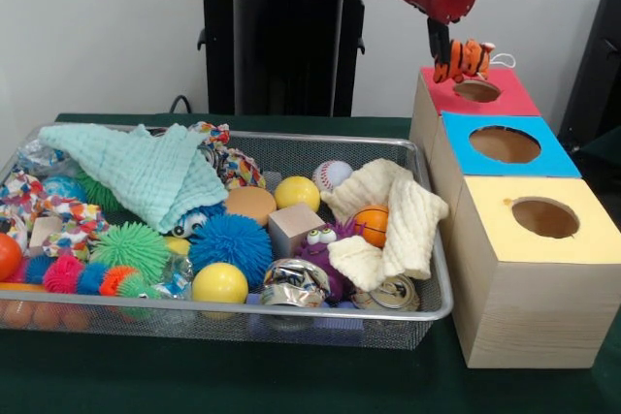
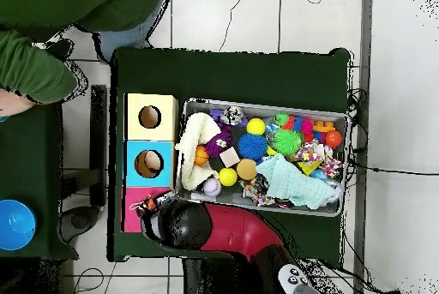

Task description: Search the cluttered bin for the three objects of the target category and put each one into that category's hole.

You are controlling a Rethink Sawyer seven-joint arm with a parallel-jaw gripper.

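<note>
My gripper [image 1: 448, 57] hangs above the red-topped box [image 1: 505, 102] at the far right and is shut on an orange black-striped tiger [image 1: 464, 60], held just above and left of the red-rimmed hole [image 1: 476, 91]. In the overhead view the arm [image 2: 184, 222] covers most of the red box [image 2: 133, 213], and a bit of the tiger [image 2: 147, 207] shows. The wire mesh bin [image 1: 432, 309] holds a mint cloth [image 1: 146, 172], yellow balls [image 1: 219, 283], spiky balls, a purple googly-eyed toy [image 1: 320, 247] and crushed cans [image 1: 293, 283]. No duck shows.
The blue-topped box [image 1: 543, 157] and yellow-topped box [image 1: 582, 239] stand in a row nearer the camera than the red one. A cream cloth [image 1: 403, 220] lies over the bin's right end. A person's green sleeve [image 2: 34, 68] shows at the overhead view's upper left.
</note>
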